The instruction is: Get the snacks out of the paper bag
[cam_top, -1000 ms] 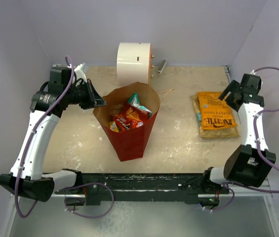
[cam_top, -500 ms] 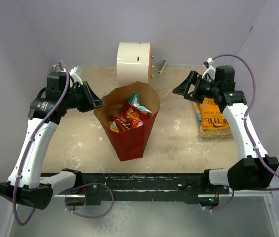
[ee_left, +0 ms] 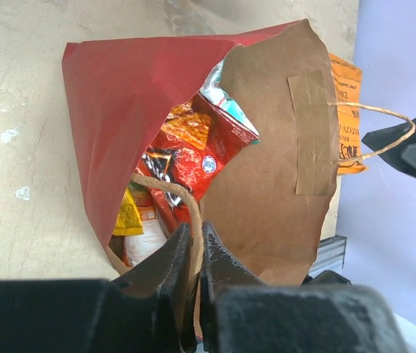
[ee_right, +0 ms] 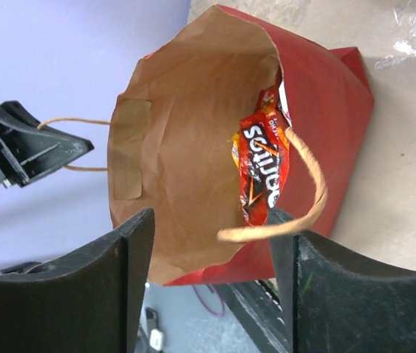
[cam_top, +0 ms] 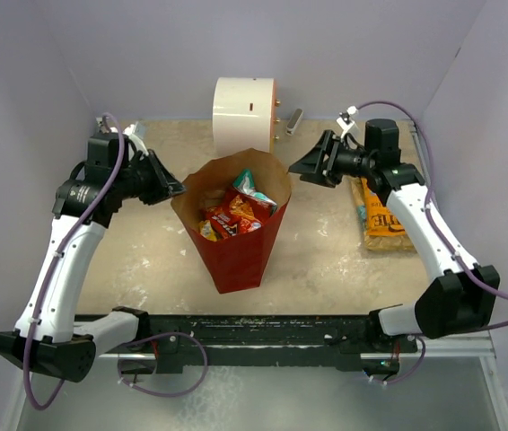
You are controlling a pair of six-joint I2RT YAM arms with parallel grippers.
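L gripper (ee_left: 195, 230) pinches paper bag (ee_left: 267, 191) twine handle (ee_left: 170, 188); red chip bag (ee_left: 186, 158), teal pkt (ee_left: 226, 99) inside.

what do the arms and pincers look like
The left arm and right arm have white shells, black joints and black bases, each with a thin purple cable. The left pincer and right pincer are black, each with two wedge-shaped fingers.

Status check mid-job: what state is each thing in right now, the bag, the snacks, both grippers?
paper bag: upright, mouth open.
red chip bag: inside the bag.
teal packet: inside the bag.
yellow-orange chip bag: out, flat on the table.
left gripper: shut on the left handle at the rim.
right gripper: open, right handle loose between its fingers.
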